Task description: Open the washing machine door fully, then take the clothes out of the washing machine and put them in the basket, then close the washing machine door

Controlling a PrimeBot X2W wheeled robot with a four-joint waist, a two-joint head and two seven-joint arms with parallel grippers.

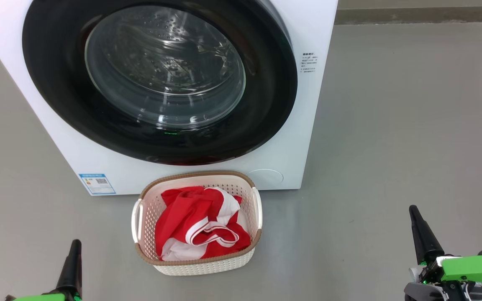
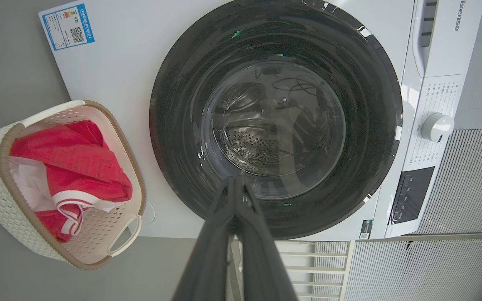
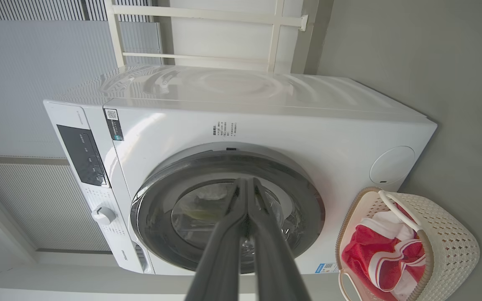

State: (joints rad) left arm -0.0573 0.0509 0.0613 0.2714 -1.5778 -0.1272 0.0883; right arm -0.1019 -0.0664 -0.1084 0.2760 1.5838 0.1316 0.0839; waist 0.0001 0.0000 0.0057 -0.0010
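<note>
We found the left gripper (image 1: 75,246) clenched, its two long dark fingers pressed together and grasping nothing. The right gripper (image 1: 414,211) was likewise clenched and empty. The head view's bottom edge cut off most of the left gripper's green housing and the lower part of the right one's.

Both arms sat low at the view's lower corners, fingers pointing toward the big white box-shaped washing machine (image 1: 312,125), well apart from it and from each other.

Between them, on the grey floor (image 1: 391,146), stood the small cream perforated plastic basket (image 1: 199,173), just in front of the machine. The bright red fabric clothes with white trim (image 1: 199,223) lay inside it.

The large round washing machine door with its glossy black rim (image 1: 159,79) lay flush against the machine's front. Despite reflections on its glass, we could see the drum, which looked empty. The frame's top edge cut off the machine's upper part.
</note>
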